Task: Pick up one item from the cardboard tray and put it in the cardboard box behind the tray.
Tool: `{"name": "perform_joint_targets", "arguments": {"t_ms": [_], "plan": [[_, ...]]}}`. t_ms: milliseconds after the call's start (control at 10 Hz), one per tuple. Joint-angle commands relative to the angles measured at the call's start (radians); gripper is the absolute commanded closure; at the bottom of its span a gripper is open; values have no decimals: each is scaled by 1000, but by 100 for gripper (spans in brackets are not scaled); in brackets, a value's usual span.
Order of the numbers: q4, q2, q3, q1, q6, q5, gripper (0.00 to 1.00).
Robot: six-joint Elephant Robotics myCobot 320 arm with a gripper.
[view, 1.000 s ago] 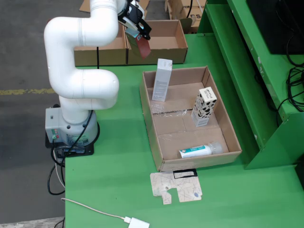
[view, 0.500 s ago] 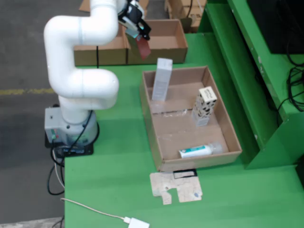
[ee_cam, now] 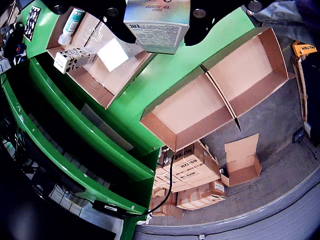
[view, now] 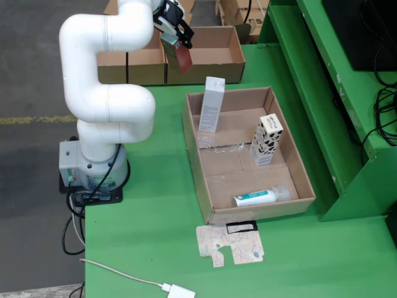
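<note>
Above the cardboard box (view: 214, 53) behind the tray (view: 248, 155), a small carton (view: 183, 59) hangs clamped in the fingers (view: 177, 38). Since a second ago it has stayed in about the same spot over the box, still held. Three items remain in the tray.

Possibly "ALTER" on an orange tag (ee_cam: 304, 48); other print illegible.

In the fixed view we see the open cardboard tray (view: 200, 162) on the green table (view: 149, 217), the two-compartment cardboard box (view: 220, 59) behind it, the white arm's base (view: 93, 167) at left.
</note>
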State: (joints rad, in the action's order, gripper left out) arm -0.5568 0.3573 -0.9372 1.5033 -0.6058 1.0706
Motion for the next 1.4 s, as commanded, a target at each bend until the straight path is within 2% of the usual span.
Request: {"name": "perform_joint_targets", "arguments": {"t_ms": [0, 300, 400, 500, 600, 700, 900, 1000, 1100, 1200, 1300], "plan": [[25, -128, 112, 61, -14, -22, 100], [33, -352, 316, 101, -11, -23, 100], [33, -352, 316, 101, -11, -23, 100], [-3, -530, 536, 97, 13, -19, 100], [-3, -530, 536, 97, 13, -19, 100], [-148, -724, 874, 90, 22, -14, 100], [37, -860, 937, 38, 117, -11, 100], [37, -860, 937, 38, 117, -11, 100], [316, -975, 937, 12, 221, -44, 100], [316, -975, 937, 12, 221, -44, 100], [438, -1025, 937, 2, 266, -67, 100]]}}
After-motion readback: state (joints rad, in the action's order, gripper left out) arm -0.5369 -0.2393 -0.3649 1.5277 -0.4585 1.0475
